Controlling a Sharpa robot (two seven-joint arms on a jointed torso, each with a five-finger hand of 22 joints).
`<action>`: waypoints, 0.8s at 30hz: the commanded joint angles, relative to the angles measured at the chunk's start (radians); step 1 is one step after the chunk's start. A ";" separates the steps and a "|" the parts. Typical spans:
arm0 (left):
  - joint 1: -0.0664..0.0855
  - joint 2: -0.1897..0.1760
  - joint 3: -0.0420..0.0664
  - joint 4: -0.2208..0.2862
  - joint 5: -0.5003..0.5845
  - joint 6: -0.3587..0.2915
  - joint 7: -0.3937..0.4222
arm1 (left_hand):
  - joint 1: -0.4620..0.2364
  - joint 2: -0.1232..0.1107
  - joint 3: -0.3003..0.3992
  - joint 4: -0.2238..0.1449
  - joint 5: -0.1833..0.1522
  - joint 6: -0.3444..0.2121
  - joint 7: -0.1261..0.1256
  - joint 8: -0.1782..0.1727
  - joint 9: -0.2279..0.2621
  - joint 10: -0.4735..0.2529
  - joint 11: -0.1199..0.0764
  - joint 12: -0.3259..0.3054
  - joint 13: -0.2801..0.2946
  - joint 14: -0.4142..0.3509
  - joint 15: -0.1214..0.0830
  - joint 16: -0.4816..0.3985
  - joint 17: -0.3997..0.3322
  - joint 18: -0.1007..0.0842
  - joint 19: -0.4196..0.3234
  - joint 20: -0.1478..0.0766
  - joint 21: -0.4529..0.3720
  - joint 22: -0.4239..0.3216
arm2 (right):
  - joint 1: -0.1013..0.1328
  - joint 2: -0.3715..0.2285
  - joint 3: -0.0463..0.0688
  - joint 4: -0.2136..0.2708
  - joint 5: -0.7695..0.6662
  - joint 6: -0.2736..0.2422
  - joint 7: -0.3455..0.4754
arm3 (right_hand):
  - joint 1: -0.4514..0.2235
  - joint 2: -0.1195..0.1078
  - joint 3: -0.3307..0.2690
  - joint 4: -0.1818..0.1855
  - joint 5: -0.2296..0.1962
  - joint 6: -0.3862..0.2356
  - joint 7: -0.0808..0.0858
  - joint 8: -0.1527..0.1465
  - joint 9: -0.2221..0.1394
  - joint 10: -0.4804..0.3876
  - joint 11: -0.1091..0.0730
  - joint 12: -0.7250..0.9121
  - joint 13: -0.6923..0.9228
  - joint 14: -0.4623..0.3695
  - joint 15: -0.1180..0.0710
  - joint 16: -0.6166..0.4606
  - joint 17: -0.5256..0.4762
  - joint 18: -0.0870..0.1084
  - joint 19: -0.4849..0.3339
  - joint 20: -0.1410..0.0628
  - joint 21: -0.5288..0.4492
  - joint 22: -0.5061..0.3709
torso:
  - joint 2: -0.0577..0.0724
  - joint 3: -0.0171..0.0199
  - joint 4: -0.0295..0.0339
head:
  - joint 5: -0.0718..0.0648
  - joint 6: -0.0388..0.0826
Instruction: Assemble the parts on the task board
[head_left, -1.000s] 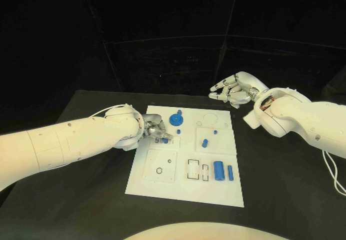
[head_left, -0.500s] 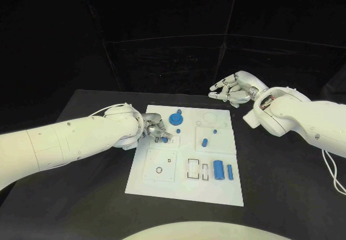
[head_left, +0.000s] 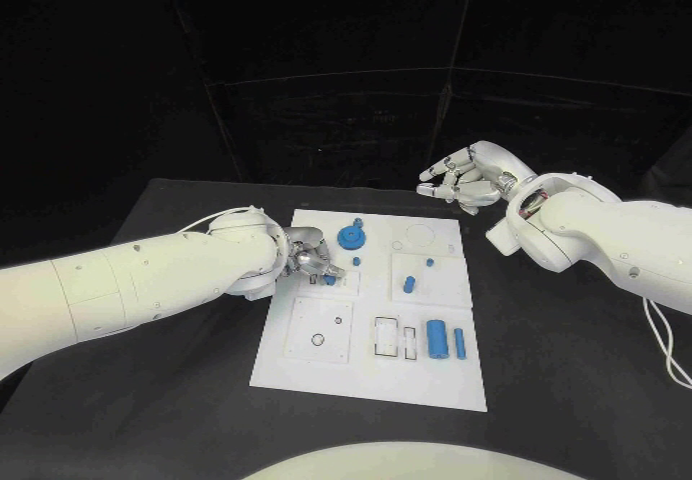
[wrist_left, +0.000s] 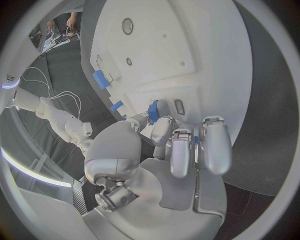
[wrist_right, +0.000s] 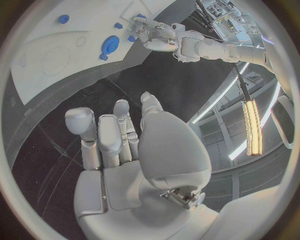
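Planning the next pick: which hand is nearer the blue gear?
Left. The left hand works just beside the blue gear; the right hand hovers beyond the board's far corner.

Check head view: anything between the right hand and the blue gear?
Only bare board: an empty round outline lies between right hand and blue gear, on the task board.

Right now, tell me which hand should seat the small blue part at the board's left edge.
Left. The left hand is already over the task board, its fingers on the small blue part. The right hand hangs above the table beyond the board's far edge, holding nothing.
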 joint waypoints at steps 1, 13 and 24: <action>0.000 -0.001 0.000 0.003 -0.004 0.013 0.002 | -0.008 -0.012 -0.015 0.005 -0.002 0.008 0.001 -0.003 0.001 0.005 -0.001 0.002 -0.001 0.104 -0.007 0.003 0.263 -0.016 0.025 -0.007 0.000 -0.002 | 0.002 0.001 0.001 0.000 -0.002 0.005 0.009 | -0.001 0.008 -0.006 0.002 0.007 -0.002 -0.002 0.005 -0.001 -0.008 -0.001 -0.005 -0.001 0.010 -0.003 -0.005 -0.001 0.016 0.000 0.000 -0.006 -0.001 | 0.000 -0.0005 0.0009 | 0.002 0.000; 0.000 -0.003 0.000 -0.001 -0.004 0.009 0.002 | -0.033 -0.025 -0.054 0.025 -0.003 0.012 0.001 -0.005 0.000 0.006 -0.001 0.002 -0.001 0.104 -0.007 0.003 0.263 -0.017 0.025 -0.006 0.001 0.000 | 0.002 0.003 0.001 -0.003 -0.002 0.005 0.009 | -0.001 0.008 -0.006 0.002 0.007 -0.002 -0.002 0.005 -0.001 -0.008 -0.001 -0.005 -0.001 0.010 -0.003 -0.005 -0.001 0.016 0.000 0.000 -0.006 -0.001 | 0.001 -0.0003 0.0002 | 0.003 0.000; 0.000 -0.006 0.000 -0.001 -0.004 -0.002 0.002 | -0.044 -0.034 -0.082 0.036 -0.004 0.013 0.000 -0.007 0.000 0.005 -0.001 0.000 -0.002 0.104 -0.007 0.003 0.263 -0.016 0.025 -0.006 -0.001 0.000 | 0.002 0.004 0.001 -0.004 -0.002 0.005 0.010 | -0.001 0.009 -0.008 0.003 0.009 -0.002 -0.002 0.005 -0.001 -0.009 -0.001 -0.006 -0.003 0.010 -0.003 -0.006 -0.002 0.016 0.000 0.000 -0.007 -0.002 | 0.000 -0.0003 0.0007 | 0.003 0.001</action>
